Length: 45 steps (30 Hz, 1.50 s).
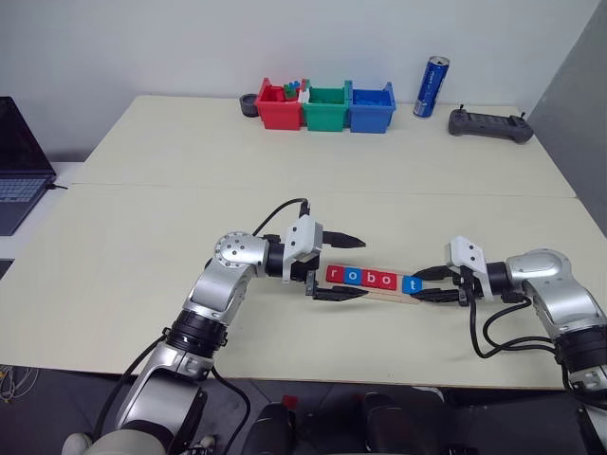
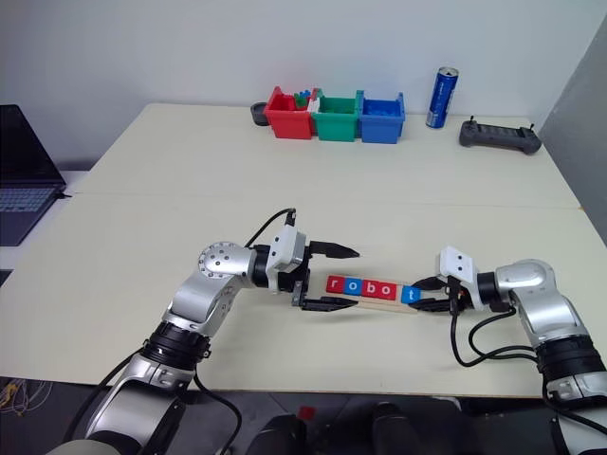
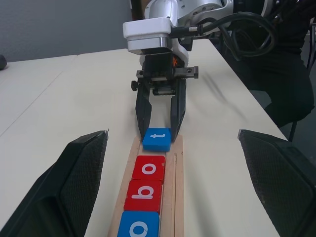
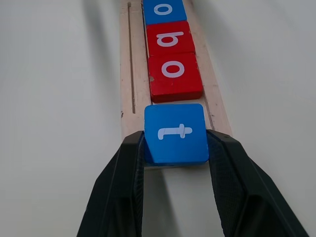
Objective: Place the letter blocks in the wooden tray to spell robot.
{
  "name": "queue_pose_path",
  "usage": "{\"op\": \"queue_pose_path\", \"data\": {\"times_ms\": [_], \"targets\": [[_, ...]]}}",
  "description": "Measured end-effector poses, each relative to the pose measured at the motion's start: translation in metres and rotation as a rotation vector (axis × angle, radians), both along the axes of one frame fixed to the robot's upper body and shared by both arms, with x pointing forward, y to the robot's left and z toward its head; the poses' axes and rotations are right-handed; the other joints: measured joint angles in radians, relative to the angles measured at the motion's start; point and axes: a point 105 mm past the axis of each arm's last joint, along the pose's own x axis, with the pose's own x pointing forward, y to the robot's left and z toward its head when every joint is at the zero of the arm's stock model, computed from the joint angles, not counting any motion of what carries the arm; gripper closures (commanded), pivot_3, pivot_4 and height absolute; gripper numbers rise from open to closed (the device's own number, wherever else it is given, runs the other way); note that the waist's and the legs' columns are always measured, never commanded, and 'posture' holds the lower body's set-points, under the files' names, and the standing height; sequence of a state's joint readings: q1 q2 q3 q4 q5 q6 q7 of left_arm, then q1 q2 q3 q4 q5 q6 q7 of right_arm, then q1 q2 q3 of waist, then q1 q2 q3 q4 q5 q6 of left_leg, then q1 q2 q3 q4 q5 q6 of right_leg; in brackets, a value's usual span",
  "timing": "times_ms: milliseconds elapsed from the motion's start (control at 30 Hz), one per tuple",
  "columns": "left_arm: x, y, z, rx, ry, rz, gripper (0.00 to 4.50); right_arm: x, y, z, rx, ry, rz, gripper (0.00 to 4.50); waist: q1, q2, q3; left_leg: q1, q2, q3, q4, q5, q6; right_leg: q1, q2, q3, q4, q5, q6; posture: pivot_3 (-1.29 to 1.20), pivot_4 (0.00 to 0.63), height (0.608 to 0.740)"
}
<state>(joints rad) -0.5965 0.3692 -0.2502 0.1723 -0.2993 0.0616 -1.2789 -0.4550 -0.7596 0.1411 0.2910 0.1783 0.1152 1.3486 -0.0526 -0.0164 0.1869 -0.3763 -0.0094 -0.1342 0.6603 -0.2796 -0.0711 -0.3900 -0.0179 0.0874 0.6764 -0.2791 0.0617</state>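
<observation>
The wooden tray [image 1: 379, 295] lies near the table's front edge. In its groove sit a red r [image 1: 334, 275], a blue o [image 1: 352, 276], a red b [image 1: 370, 278] and a red o [image 1: 387, 280]. At the tray's right end, a small gap from the red o, is the blue t [image 4: 176, 132], with my right gripper [image 1: 417, 285] shut on its two sides. My left gripper [image 1: 365, 268] is open at the tray's left end, its wide-spread fingers [image 3: 79, 182] on either side of the tray, touching no block.
Red [image 1: 278, 106], green [image 1: 326, 107] and blue [image 1: 371, 106] bins stand in a row at the table's far edge, with a blue can [image 1: 432, 87] and a black controller [image 1: 490, 124] to their right. A laptop [image 1: 17, 161] sits at the far left.
</observation>
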Motion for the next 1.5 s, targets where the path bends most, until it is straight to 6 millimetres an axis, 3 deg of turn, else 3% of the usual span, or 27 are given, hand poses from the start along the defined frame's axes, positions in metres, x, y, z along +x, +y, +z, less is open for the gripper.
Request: {"op": "queue_pose_path", "data": {"times_ms": [67,100,333,633,733,1067,1100,1500], "targets": [[0.0,0.0,0.0,0.0,0.0,0.0,0.0,0.001,0.001,0.002,0.0,-0.008,0.004,3.04,0.0,0.0,0.0,0.0,0.0,0.0,0.0,0.0,0.0,0.0,0.0,0.0,0.0,0.0,0.0,0.0,0.15,0.74],[0.0,0.0,0.0,0.0,0.0,0.0,0.0,0.002,0.001,0.003,0.0,-0.01,0.005,2.33,0.0,0.0,0.0,0.0,0.0,0.0,0.0,0.0,0.0,0.0,0.0,0.0,0.0,0.0,0.0,0.0,0.15,0.74],[0.0,0.0,0.0,0.0,0.0,0.001,0.0,0.004,0.001,0.006,0.002,-0.011,0.004,0.05,0.0,0.0,0.0,0.0,0.0,0.0,0.0,0.0,0.0,0.0,0.0,0.0,0.0,0.0,0.0,0.0,0.15,0.74],[0.001,0.0,0.0,-0.001,-0.002,0.002,0.0,0.006,-0.005,0.017,0.023,-0.017,-0.04,0.05,0.001,0.0,0.0,0.0,0.0,0.0,0.0,0.0,0.0,0.0,0.0,0.0,0.0,0.0,0.0,0.0,0.15,0.74],[0.001,0.0,0.0,-0.001,-0.002,0.002,0.0,0.005,-0.017,0.025,0.017,-0.042,-0.073,0.63,0.002,0.0,0.0,0.0,0.0,0.0,0.0,0.0,0.0,0.0,0.0,0.0,0.0,0.0,0.0,0.0,0.15,0.74],[0.002,-0.002,-0.002,-0.003,0.011,0.005,0.0,-0.001,-0.025,0.014,0.014,-0.026,-0.105,4.26,-0.002,0.0,0.0,0.0,0.0,0.0,0.0,0.0,0.0,0.0,0.0,0.0,0.001,0.0,0.0,0.0,0.15,0.74],[0.002,-0.002,-0.002,-0.003,0.01,0.005,0.0,-0.001,-0.025,0.013,0.014,-0.027,-0.106,4.45,-0.002,0.0,0.0,0.0,0.0,0.0,0.0,0.0,0.0,0.0,0.0,0.0,0.001,0.0,0.0,0.0,0.15,0.74],[0.003,-0.001,-0.002,0.001,0.007,0.006,0.0,0.0,-0.017,0.005,-0.012,-0.04,-0.086,4.45,-0.002,0.0,0.0,0.0,0.0,0.0,0.0,0.0,0.0,0.0,0.0,0.0,0.001,0.0,0.0,0.0,0.15,0.74]]}}
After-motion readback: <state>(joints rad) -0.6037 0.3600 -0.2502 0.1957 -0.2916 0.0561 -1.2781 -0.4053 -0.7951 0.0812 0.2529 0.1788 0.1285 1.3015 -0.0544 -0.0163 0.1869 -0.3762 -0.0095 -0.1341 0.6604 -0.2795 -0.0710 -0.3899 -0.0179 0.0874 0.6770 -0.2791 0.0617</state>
